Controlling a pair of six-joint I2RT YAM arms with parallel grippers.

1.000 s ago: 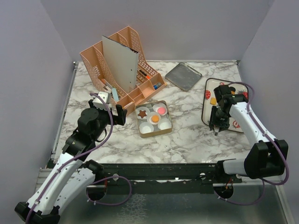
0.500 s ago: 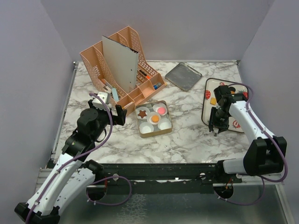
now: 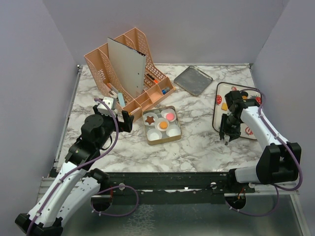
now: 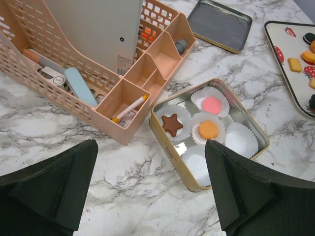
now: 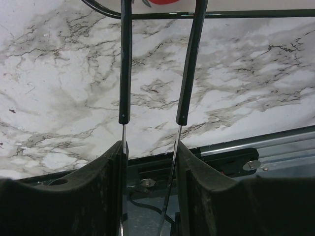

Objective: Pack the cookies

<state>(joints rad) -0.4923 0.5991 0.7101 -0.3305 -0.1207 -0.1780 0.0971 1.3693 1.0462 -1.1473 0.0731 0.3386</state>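
Fingers on the left gripper (image 3: 126,120) stand spread with nothing between them, seen from above. The tin (image 3: 160,141) sits at their 3 o'clock, near but apart. Three cookies lie in its paper cups (image 3: 173,132): a brown star (image 3: 149,119), a pink round (image 3: 170,116) and an orange round (image 3: 163,125). The left arm comes up from 7 o'clock, elbow bent, its wrist high over the marble table (image 3: 197,147). At the tin's 3 o'clock, the right gripper (image 3: 227,132) points down over the near-left rim of the tray (image 3: 219,117). More cookies lie on that tray, a yellow square (image 3: 224,105) at the gripper's 12 o'clock. The right arm is folded over the tray.

From the left wrist, the two matte black fingers (image 4: 54,189) frame the view at 8 and 4 o'clock, wide open and empty. The gold-walled tin lies right of centre, partly hidden by the right finger. Its star (image 4: 172,124), pink round (image 4: 212,104) and orange round (image 4: 208,130) each rest in a pleated white cup. At 2 o'clock the tray carries a yellow square (image 4: 295,64) and a dark round (image 4: 309,38) among red prints. A peach lattice organizer (image 4: 98,105) stands at 11 o'clock, and a flat grey lid (image 4: 220,24) at 1 o'clock.

From the right wrist, the fingers (image 5: 101,187) are closed on thin metal tongs (image 5: 125,73) with black-sleeved arms. The arms spread apart toward the top with a gap between them. They leave the frame at 12 o'clock, over the tray's dark rim, so I cannot tell what the tips hold.
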